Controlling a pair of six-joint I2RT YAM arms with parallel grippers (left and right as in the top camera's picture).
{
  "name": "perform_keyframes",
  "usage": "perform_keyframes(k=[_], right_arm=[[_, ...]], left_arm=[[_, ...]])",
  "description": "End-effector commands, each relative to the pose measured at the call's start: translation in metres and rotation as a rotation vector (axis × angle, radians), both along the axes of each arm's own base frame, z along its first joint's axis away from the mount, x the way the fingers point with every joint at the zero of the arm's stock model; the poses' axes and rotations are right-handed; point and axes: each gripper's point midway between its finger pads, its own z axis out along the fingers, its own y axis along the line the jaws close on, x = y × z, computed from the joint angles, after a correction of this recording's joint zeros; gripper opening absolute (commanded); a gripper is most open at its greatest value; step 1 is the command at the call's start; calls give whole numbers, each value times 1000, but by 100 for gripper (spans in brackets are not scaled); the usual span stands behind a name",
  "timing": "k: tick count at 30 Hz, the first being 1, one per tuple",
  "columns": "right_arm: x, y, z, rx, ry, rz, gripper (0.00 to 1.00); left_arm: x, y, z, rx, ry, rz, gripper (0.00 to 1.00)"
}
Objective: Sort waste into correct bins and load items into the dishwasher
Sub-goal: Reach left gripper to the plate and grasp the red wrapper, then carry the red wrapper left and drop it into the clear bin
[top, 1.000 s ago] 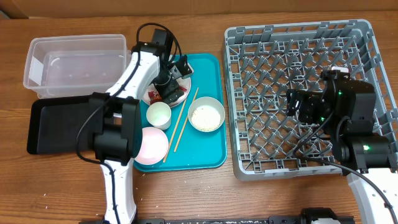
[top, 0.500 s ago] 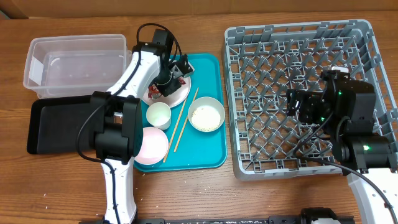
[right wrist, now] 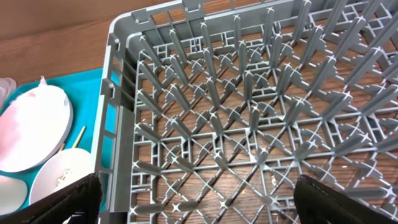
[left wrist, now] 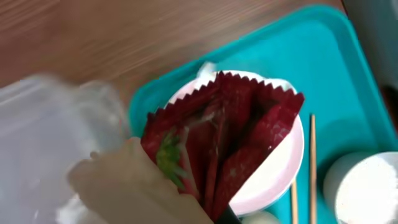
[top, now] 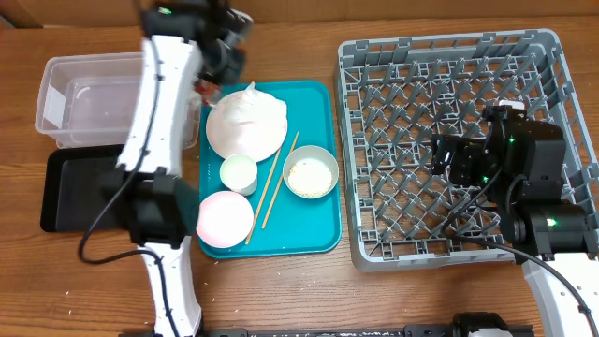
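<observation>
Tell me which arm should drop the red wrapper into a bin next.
Left. Its gripper grips the red wrapper, raised beside the clear tub; the right gripper hangs empty over the dish rack.

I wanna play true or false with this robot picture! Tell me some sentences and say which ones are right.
1. The left gripper holds the red wrapper. True.
2. The grey dish rack has a bowl in it. False: no dish shows in it; the bowl of grains sits on the teal tray.
3. The chopsticks lie between the small cup and the bowl of grains. True.
4. The right gripper grips a chopstick. False: it is open above the dish rack, holding nothing.
</observation>
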Motion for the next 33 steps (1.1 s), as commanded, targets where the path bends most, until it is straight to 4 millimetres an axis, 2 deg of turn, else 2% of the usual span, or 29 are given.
perform_keyframes(k=[1, 5, 8, 9, 10, 12, 17, 21, 22, 23, 25, 28, 33], right_arm=[[3, 0, 12, 1, -30, -1, 100], [3, 0, 12, 1, -30, -1, 100], [3, 0, 12, 2, -29, -1, 100], [3, 0, 12, 2, -29, -1, 100], [3, 0, 12, 2, -29, -1, 100], [3, 0, 12, 2, -29, -1, 100], [3, 0, 12, 2, -30, -1, 100], [3, 0, 12, 2, -29, -1, 100], [3, 0, 12, 2, -29, 0, 100], [3, 0, 12, 2, -29, 0, 100], [3, 0, 12, 2, -29, 0, 100], [3, 0, 12, 2, -29, -1, 100], [3, 0, 12, 2, -29, -1, 100]], left_arm=[[-4, 25, 33, -76, -33, 145, 4], [-8, 26, 30, -75, -21, 40, 4], [-7, 36, 29, -44, -18, 102, 4], [-7, 46, 29, -31, -16, 184, 4], [-7, 65, 28, -24, -13, 321, 4], [-7, 86, 27, -49, -7, 461, 4], [-9, 136, 19, -110, 1, 717, 4], [-6, 170, -3, -142, 1, 863, 5], [-5, 174, -9, -143, 1, 873, 8], [-3, 178, -16, -143, -1, 880, 15], [-1, 184, -27, -140, -6, 889, 36], [6, 188, -39, -135, -26, 889, 54], [14, 190, -34, -136, -64, 865, 74]])
